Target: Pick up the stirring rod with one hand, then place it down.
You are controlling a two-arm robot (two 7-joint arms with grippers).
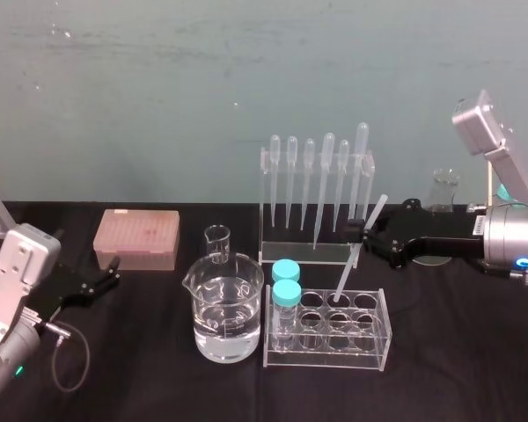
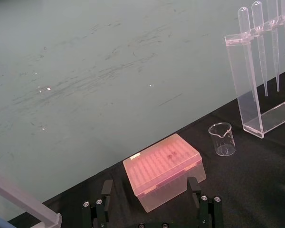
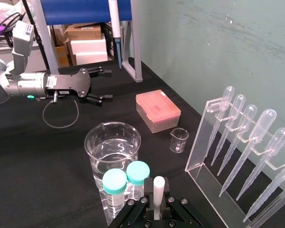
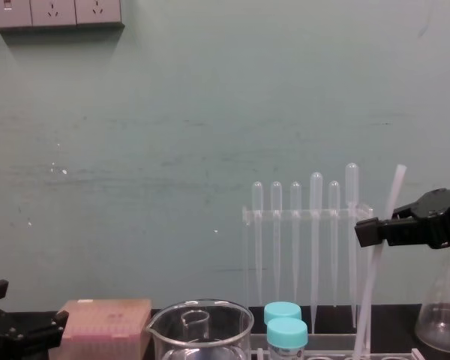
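Tilted stirring rod (image 1: 347, 280) in R gripper (image 1: 367, 234)

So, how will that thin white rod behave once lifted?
Probably stiff: the thin translucent white stirring rod runs straight, leaning from the clear tube rack. Round and smooth, but likely to stay leaning in the rack once the right pincer releases it.

My bench, set against a pale green wall (image 1: 246, 70).
Its paint is scuffed and scratched, white sockets (image 4: 54, 11) sit high up, black cloth covers my table (image 1: 475, 378), and cardboard boxes (image 3: 88, 40) are stacked beyond its edge.
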